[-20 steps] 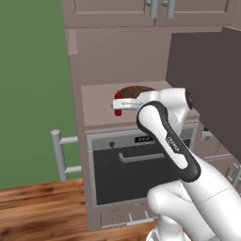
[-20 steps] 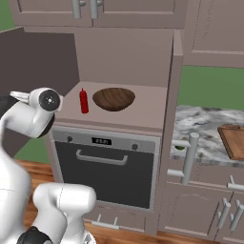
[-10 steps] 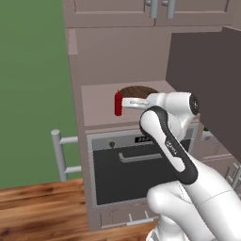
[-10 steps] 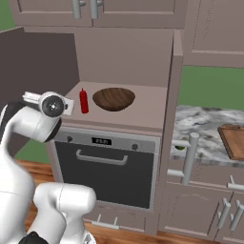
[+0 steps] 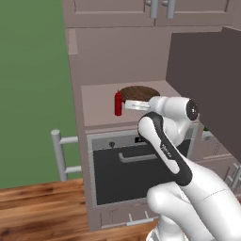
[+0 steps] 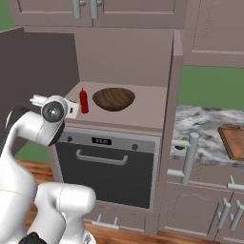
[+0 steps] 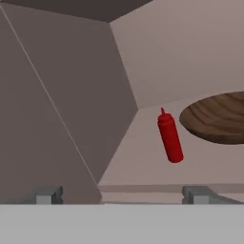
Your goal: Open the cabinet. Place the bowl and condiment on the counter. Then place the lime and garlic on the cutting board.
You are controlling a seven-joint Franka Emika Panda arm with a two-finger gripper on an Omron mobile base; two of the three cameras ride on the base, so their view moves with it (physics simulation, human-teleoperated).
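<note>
Gripper (image 7: 121, 194), jaws fully spread and empty, faces condiment (image 7: 169, 138) beside bowl (image 7: 217, 117) on open cabinet (image 6: 143, 62) shelf, apparently positioned for pickup.

The bowl (image 7: 217, 118) is cut off by the hand view's right edge, and the arm hides its near side in the left base view. The cutting board (image 6: 233, 140) runs off the right edge.
</note>
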